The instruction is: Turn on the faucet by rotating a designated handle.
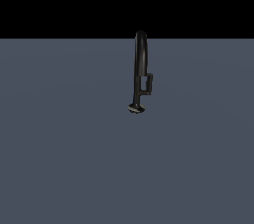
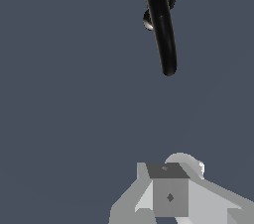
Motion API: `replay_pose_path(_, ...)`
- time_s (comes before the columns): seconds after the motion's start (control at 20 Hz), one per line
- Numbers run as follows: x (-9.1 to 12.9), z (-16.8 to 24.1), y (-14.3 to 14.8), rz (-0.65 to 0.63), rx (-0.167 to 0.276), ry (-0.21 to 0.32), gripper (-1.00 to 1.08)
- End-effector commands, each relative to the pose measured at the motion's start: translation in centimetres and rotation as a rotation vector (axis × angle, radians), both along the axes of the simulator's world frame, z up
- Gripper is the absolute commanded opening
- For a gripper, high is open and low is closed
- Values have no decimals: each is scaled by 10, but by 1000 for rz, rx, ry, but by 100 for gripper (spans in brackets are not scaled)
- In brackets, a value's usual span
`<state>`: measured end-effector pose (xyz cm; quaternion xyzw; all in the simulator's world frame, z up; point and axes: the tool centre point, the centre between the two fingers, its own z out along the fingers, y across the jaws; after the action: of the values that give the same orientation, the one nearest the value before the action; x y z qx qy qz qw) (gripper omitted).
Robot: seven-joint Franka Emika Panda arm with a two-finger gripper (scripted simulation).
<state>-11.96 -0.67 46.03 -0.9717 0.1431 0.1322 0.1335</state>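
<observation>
Grey floor [image 1: 64,158], upright faucet [image 1: 140,59], arm well apart above.

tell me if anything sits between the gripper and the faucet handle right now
Nothing visible does. In the wrist view only bare grey floor lies between the gripper and the faucet. The handle juts toward the exterior view's right of the stem, with nothing beside it.

Ext side-on, wrist overhead; both: faucet [image 1: 140,64]
</observation>
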Motion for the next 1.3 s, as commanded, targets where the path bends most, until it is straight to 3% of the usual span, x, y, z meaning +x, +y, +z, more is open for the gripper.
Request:
replay_pose_path(0.0,15,-5,-2,-35,34,34,-100)
replay_pose_path(1.25,145,-93,-42,-398,394,392,-100)
